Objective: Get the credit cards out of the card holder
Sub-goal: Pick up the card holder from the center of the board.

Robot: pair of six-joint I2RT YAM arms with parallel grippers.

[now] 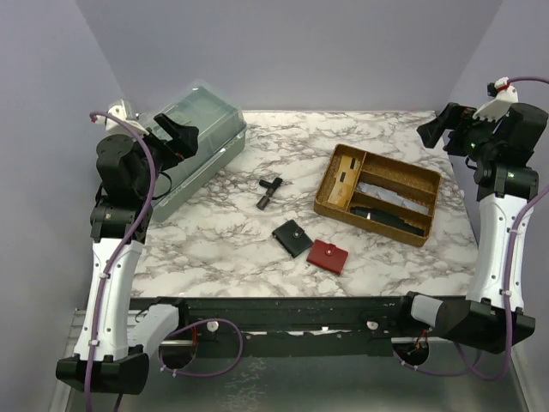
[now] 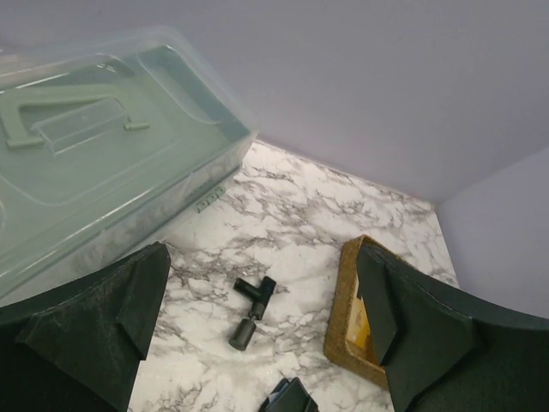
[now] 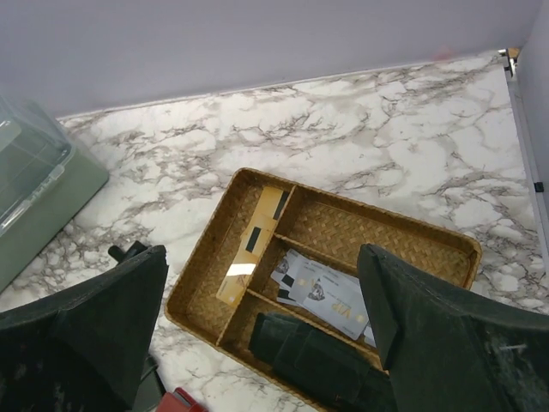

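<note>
- The cards (image 3: 319, 290) lie as a loose grey overlap in the middle compartment of the tray (image 3: 412, 230). Their right end is hidden behind a finger of the right gripper (image 3: 262, 253), and their number cannot be told. Small print shows on them, mostly too fine to read.
- A long black piece (image 3: 313, 354) fills the tray's near compartment. Its near part is cut off by the frame edge, and what it is cannot be made out.
- A tan strip (image 3: 251, 249) with black marks and a patch of glare lies in the left compartment.
- The black wallet (image 1: 292, 238) and the red wallet (image 1: 328, 256) lie folded shut on the table (image 1: 214, 249), side by side and near of the tray. Their contents are hidden, and only corners of them show in the wrist views.
- The right gripper is held high above the tray, fingers spread wide, nothing between them.
- The left gripper (image 2: 260, 257) is raised at the far left, likewise spread wide and holding nothing.
- The tray is woven, brown and rectangular, split by thin walls.
- The table is white marble veined with grey.
- The box (image 2: 129, 163), cut off in the left wrist view, has a clear moulded lid with a handle over a grey-green base.
- A small black T-shaped piece (image 2: 250, 309) lies between box and tray.
</note>
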